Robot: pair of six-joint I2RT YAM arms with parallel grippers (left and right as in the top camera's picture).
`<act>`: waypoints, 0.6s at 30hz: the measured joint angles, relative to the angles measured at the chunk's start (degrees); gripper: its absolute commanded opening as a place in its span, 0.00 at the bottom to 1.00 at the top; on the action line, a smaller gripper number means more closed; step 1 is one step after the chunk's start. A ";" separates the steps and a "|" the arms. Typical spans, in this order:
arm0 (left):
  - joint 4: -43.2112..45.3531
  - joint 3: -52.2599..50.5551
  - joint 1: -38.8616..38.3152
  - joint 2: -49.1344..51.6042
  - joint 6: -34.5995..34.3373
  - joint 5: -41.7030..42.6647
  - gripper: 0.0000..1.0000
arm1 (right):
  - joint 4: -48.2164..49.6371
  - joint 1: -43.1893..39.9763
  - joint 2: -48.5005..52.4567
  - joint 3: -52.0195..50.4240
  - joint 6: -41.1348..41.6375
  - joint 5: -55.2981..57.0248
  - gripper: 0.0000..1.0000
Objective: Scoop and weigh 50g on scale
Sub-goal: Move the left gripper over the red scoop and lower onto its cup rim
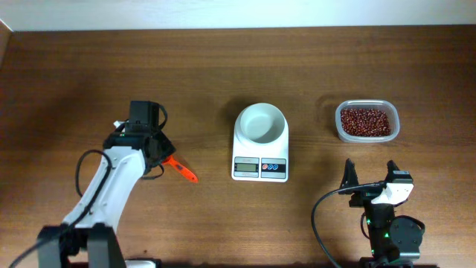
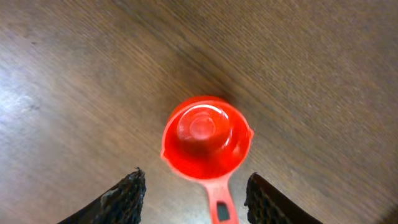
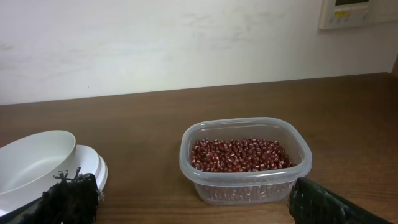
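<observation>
L claw: released, jaws apart and straddling the handle of a red plastic scoop. Gaps show on both sides, so nothing is grasped yet. Scoop lies on the bare table, cup apparently mouth-up and empty, well to the L of the scale. Scale sits mid-table w/ its white bowl on top, bowl empty. Display too small to read, so tare status unknown. Beans are all in the clear tub, to the R of the scale and apart from it; none weighed. R claw: released, jaws fully wide, on the near side of the tub and apart from it, holding nothing. Assessment: pickup stage, task barely begun. Risks: (1) handle sits off-centre btwn the pads, so one pad would likely touch first and swivel or skid the scoop on the smooth wood; (2) handle is thin, so a grip near its end may let a loaded cup droop and shed beans; (3) tub looks light and is unheld, so digging in could shove it; (4) L arm must reach past the scale to the tub, a long carry w/ spill possible; (5) an untared bowl would falsify the 50g reading.
</observation>
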 measured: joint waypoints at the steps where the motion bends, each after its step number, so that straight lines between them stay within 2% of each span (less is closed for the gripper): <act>1: 0.52 0.00 0.07 1.11 -0.09 0.02 0.46 | 0.00 0.00 0.00 0.00 0.00 0.00 0.99; 13: 2.56 -0.22 5.86 10.93 -0.37 -0.15 0.44 | 0.00 0.00 0.00 0.00 0.00 -0.02 0.99; 18: 5.64 -0.22 6.05 11.65 -0.59 0.11 0.31 | 0.00 0.00 0.00 0.00 -0.02 0.00 0.99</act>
